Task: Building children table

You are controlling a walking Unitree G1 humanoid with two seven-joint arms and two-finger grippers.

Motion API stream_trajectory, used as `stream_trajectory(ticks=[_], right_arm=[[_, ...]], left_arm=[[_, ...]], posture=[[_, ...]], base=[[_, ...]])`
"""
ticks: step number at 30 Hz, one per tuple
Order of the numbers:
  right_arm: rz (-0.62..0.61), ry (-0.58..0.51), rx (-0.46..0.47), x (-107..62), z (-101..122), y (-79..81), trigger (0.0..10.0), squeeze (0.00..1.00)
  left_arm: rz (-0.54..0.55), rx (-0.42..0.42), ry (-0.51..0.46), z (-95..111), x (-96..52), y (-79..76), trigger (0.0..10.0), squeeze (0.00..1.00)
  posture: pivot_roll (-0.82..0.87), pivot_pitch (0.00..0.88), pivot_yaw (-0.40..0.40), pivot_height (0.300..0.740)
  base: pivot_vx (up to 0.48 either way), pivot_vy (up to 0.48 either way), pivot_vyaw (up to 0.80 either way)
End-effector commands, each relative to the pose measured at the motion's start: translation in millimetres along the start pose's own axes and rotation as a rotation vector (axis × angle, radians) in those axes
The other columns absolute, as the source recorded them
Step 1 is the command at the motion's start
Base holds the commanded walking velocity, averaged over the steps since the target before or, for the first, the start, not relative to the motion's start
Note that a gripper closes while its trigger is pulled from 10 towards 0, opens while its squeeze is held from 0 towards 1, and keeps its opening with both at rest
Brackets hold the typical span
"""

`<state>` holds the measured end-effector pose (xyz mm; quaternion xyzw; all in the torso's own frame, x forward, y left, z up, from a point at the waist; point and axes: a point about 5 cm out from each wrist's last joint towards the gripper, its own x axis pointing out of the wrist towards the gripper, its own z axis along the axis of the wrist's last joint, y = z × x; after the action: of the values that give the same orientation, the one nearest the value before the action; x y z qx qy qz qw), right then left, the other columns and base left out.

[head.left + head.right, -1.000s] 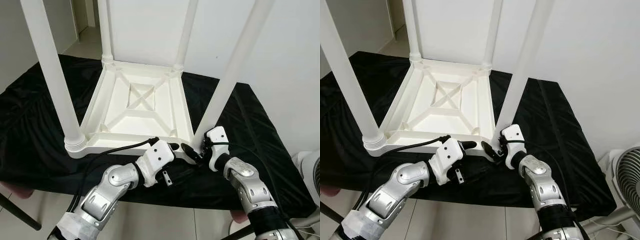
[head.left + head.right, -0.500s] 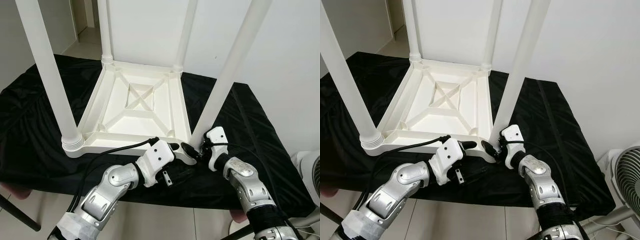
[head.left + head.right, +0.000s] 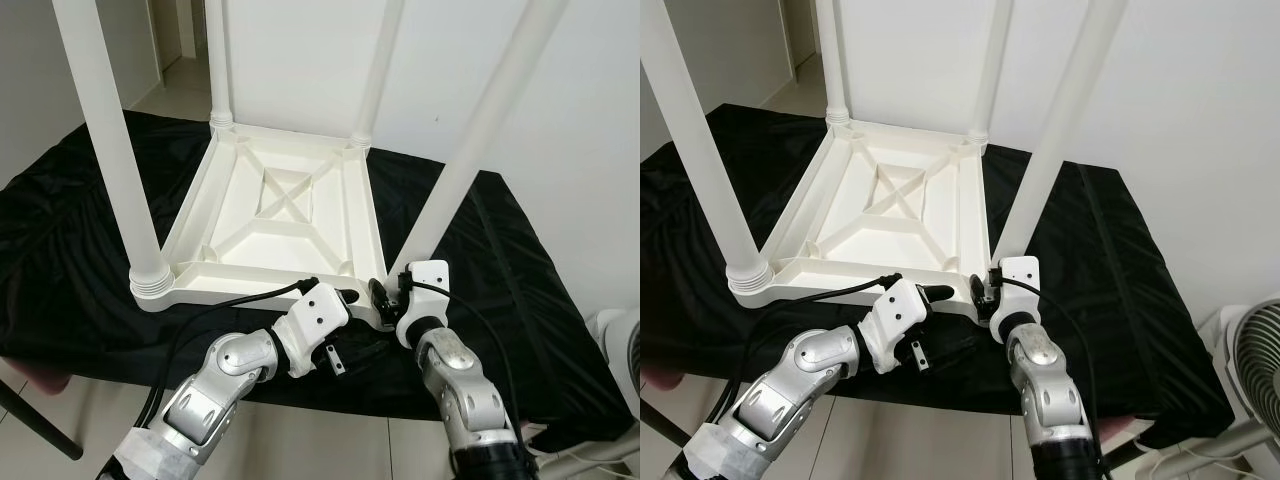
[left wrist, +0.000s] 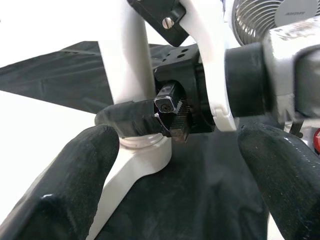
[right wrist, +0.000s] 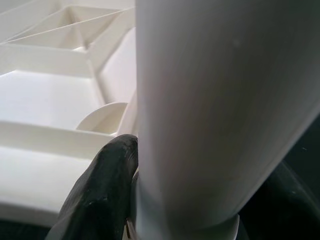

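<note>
Table [image 3: 270, 215] is white plastic, flipped upside down on a black cloth [image 3: 60, 240], so the underside faces up with its X-shaped ribs and raised rim. Four round white legs stick up from the corners, each sitting in a ringed socket. Three stand pretty much straight, but the near-right leg [image 3: 470, 150] leans off to the right.

Right gripper [image 3: 385, 297] is down at the base of that leaning leg, at the table's near-right corner. From the right wrist view, one black finger [image 5: 102, 192] is pressed right against the leg just above its socket, with the other on the far side, so it's clamped around the leg.

Left gripper [image 3: 345, 305] sits just beside it, at the near edge of the table, touching or almost touching the corner piece. In the left wrist view its two fingers [image 4: 75, 185] are spread wide with nothing between them, looking straight at the leg base and the right gripper wrapped round it. Fan [image 3: 1255, 350] stands off to the right on the floor.
</note>
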<state>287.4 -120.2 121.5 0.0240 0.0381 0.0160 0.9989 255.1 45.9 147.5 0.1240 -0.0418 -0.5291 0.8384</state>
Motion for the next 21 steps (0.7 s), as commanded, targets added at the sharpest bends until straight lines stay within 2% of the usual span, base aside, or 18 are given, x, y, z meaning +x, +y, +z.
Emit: stream_trajectory(ticks=[1, 3, 4, 8, 11, 12, 15, 16, 18, 19, 20, 21], right_arm=[[-0.107, 0.044, 0.014, -5.7, -11, -9.5, 10.0, 0.0], [-0.123, 0.041, 0.013, -8.2, -11, -6.2, 10.0, 0.0], [-0.08, 0.037, 0.018, -8.2, -9, 1.5, 10.0, 0.0], [-0.057, 0.016, 0.024, -5.4, -4, 1.6, 10.0, 0.0], [-0.058, 0.011, 0.074, -4.9, -2, 0.6, 10.0, 0.0], [-0.032, -0.011, 0.085, -5.4, 1, 0.5, 10.0, 1.0], [-0.008, -0.041, 0.086, -6.9, 6, -0.3, 10.0, 1.0], [0.041, -0.042, 0.055, -7.0, 6, -3.0, 10.0, 1.0], [0.053, -0.04, 0.046, -7.0, 5, -3.7, 10.0, 1.0], [0.082, -0.041, 0.031, -6.4, 5, -7.4, 10.0, 0.53], [0.129, -0.047, 0.011, -5.4, 5, -12.2, 10.0, 0.0], [0.129, -0.047, 0.011, -5.4, 5, -12.2, 10.0, 0.0]], left_arm=[[-0.065, 0.007, 0.004, 0, 2.0, -5.6, 10.0, 0.0], [-0.066, 0.008, 0.004, 0, 2.0, -5.8, 10.0, 0.0], [-0.066, 0.006, 0.004, 0, 1.6, -6.1, 10.0, 0.0], [-0.07, 0.003, 0.006, -1, 1.7, -7.8, 10.0, 0.0], [-0.081, 0.001, 0.005, -1, 2.7, -10.7, 10.0, 0.0], [-0.084, 0.0, 0.004, -1, 3.0, -11.8, 10.0, 0.0], [-0.086, 0.0, 0.004, -1, 3.1, -12.0, 10.0, 0.0], [-0.081, 0.002, 0.005, -1, 2.8, -10.4, 10.0, 0.0], [-0.08, 0.002, 0.006, -1, 2.8, -10.0, 10.0, 0.0], [-0.079, 0.003, 0.005, -1, 2.7, -9.7, 10.0, 0.0], [-0.079, 0.004, 0.005, -1, 2.7, -9.6, 10.0, 0.0], [-0.079, 0.004, 0.005, -1, 2.7, -9.6, 10.0, 0.0]], posture=[[-0.08, 0.0, -0.101, 0.74], [-0.07, 0.0, -0.106, 0.74], [-0.07, 0.0, -0.105, 0.74], [-0.08, 0.0, -0.103, 0.74], [-0.08, 0.0, -0.101, 0.74], [-0.08, 0.0, -0.103, 0.74], [-0.08, 0.0, -0.103, 0.74], [-0.08, 0.0, -0.103, 0.74], [-0.08, 0.0, -0.103, 0.74], [-0.07, 0.0, -0.104, 0.74], [-0.07, 0.0, -0.104, 0.74], [-0.07, 0.0, -0.104, 0.74]], base=[[0.0, 0.0, 0.0], [0.0, 0.0, 0.0], [0.0, 0.0, 0.0], [0.0, 0.0, 0.0], [0.0, 0.0, 0.0], [0.0, 0.0, 0.0], [0.0, 0.0, 0.0], [0.0, 0.0, 0.0], [0.0, 0.0, 0.0], [0.0, 0.0, 0.0], [0.0, 0.0, 0.0], [0.0, 0.0, 0.0]])
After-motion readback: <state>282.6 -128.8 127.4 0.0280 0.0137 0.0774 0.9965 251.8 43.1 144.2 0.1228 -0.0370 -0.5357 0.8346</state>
